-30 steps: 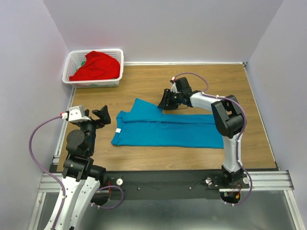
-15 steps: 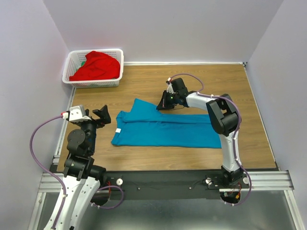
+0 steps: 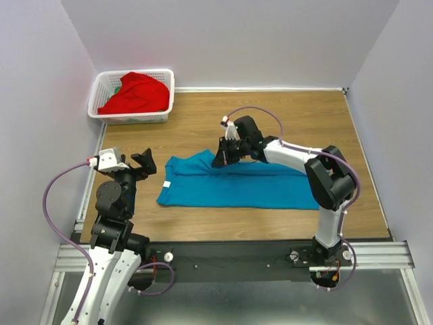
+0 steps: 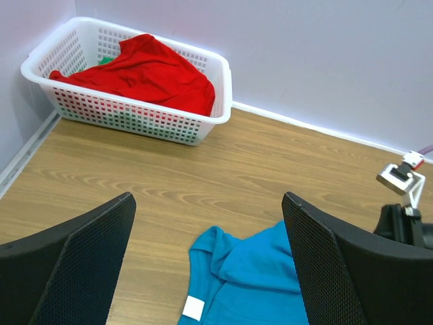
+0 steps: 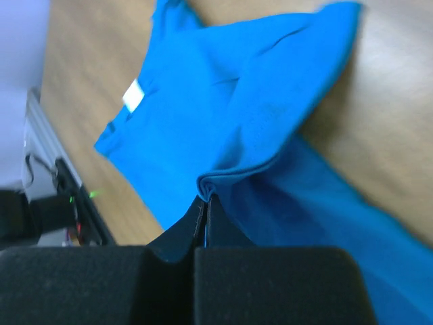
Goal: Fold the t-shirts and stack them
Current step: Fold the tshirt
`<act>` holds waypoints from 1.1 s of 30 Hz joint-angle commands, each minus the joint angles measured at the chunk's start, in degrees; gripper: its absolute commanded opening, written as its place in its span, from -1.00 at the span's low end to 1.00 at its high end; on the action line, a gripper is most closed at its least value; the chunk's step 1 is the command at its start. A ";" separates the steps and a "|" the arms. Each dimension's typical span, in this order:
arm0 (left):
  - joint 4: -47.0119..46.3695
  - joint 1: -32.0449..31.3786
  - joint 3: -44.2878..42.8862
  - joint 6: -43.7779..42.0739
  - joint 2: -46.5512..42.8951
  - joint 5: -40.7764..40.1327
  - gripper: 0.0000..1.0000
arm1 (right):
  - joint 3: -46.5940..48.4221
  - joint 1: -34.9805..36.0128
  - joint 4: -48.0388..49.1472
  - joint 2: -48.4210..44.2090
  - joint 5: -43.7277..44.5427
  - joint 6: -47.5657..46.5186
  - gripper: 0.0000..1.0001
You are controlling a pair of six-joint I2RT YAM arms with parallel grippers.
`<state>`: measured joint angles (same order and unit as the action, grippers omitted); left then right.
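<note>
A fold of the teal t-shirt (image 3: 237, 188), mid-frame, is pinched by the right gripper (image 3: 218, 160) and should be carried over slowly and low. The left gripper (image 3: 144, 164) is spread wide. The red t-shirt (image 3: 135, 95) is piled in the upper-left basket (image 3: 132, 117).

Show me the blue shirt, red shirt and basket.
teal-blue t-shirt (image 3: 230, 191), top view, flat middle.
red t-shirt (image 4: 155, 71), left wrist view, bunched middle.
white basket (image 4: 135, 122), left wrist view, near lattice wall.

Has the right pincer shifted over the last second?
Yes. The right pincer, shut on the teal t-shirt, moved left and away from the far edge of the table.
</note>
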<state>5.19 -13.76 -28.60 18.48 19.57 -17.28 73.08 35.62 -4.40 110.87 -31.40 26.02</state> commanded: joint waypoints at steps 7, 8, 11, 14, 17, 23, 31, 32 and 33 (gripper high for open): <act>-1.06 -0.22 0.30 0.15 -0.59 -2.41 0.93 | -7.95 6.48 -2.89 -4.08 -0.51 -6.15 -0.93; -1.06 -0.22 0.30 0.15 -0.68 -2.41 0.93 | -8.82 6.83 -3.15 -4.26 -0.07 -6.68 -0.93; -0.97 -0.22 0.21 0.15 -1.12 -2.15 0.93 | -9.97 8.41 -3.85 -5.48 2.12 -7.74 -0.92; -0.88 -0.22 0.21 0.15 -1.64 -2.06 0.93 | -10.41 9.47 -4.38 -6.89 3.44 -9.05 -0.91; -0.80 -0.22 0.30 0.15 -2.08 -1.80 0.93 | -10.41 10.70 -6.22 -7.68 4.15 -10.63 -0.83; -0.88 -0.22 0.30 -0.02 -1.99 -1.35 0.93 | -9.97 11.14 -9.22 -8.21 6.25 -11.18 -0.16; -0.89 -0.22 0.39 -0.11 -1.82 -0.92 0.93 | -7.70 10.53 -9.31 -11.82 17.59 -8.35 0.00; -1.15 -0.22 0.39 -0.20 -1.73 -0.83 0.93 | -6.99 10.35 -9.31 -10.95 17.69 -8.62 0.00; -1.15 -0.22 0.30 -0.29 -1.56 -0.65 0.93 | -5.24 9.74 -9.31 -10.24 17.60 -8.62 0.00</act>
<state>5.23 -13.74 -28.60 18.50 18.11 -17.65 63.83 46.30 -13.21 100.60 -18.72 17.04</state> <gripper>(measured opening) 0.963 0.499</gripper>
